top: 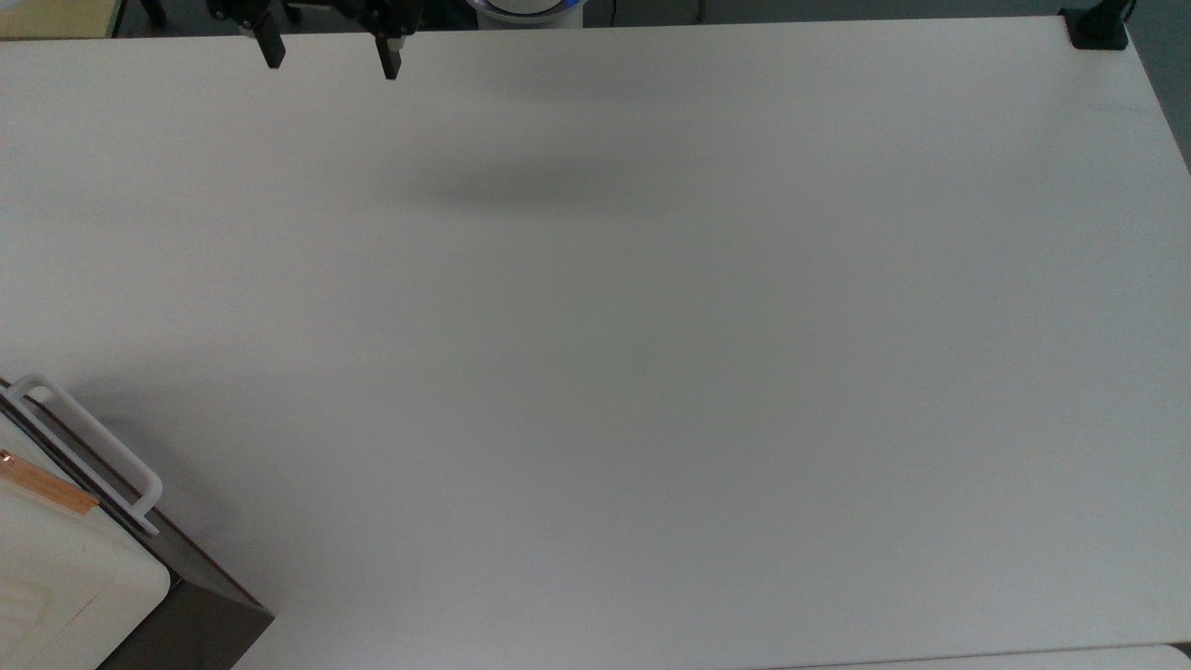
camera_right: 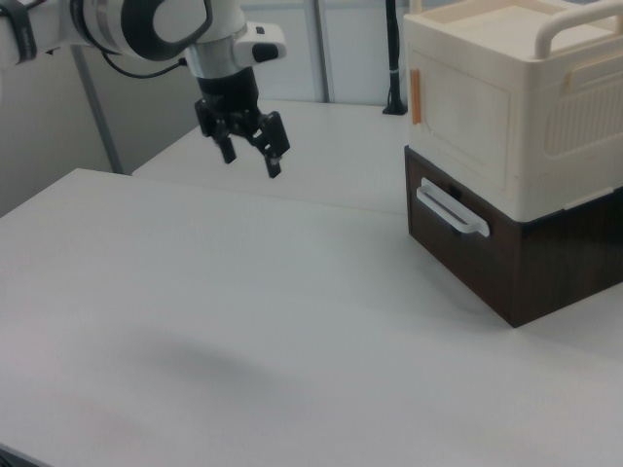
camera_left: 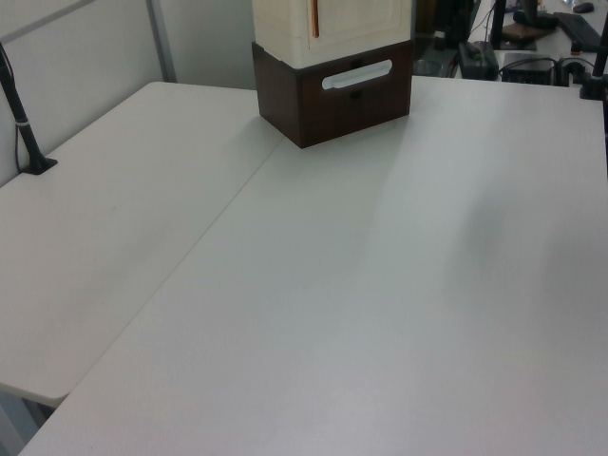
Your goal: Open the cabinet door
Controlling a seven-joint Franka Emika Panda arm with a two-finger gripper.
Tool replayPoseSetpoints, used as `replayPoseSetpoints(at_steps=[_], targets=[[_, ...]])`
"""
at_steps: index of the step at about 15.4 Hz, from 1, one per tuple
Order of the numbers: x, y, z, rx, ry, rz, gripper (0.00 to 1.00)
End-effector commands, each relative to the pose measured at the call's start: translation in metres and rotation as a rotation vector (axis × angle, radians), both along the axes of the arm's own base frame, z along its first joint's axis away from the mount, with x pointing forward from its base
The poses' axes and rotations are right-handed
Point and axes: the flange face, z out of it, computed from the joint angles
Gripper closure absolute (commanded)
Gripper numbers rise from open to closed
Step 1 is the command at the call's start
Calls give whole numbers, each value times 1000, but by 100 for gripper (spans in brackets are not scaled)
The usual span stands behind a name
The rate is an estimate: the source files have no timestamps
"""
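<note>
Mostly bare white table (top: 651, 372), grey partitions.

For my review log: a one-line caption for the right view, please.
Open claw hangs above the white table, well apart from the shut cabinet door with its orange handle.

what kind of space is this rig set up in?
Likely a robotics lab or office: a Franka arm with its hand above a plain white table, a camera post clamped at the table's edge, and a desk with a keyboard behind.
</note>
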Motion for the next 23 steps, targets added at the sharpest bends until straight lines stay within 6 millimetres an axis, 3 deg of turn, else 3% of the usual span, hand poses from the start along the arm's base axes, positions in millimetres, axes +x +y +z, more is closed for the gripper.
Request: replayPoseSetpoints(at_steps=[1, 4, 12, 15, 19, 23], targets=[[28, 5, -3, -11, -155, -7, 4], [65, 5, -2, -35, -330, -70, 4], [154, 12, -42, -95, -729, -275, 5], [170, 16, -52, -130, -819, -306, 5], [182, -8, -63, -176, -870, -335, 6], [197, -34, -89, -212, -923, -380, 7]])
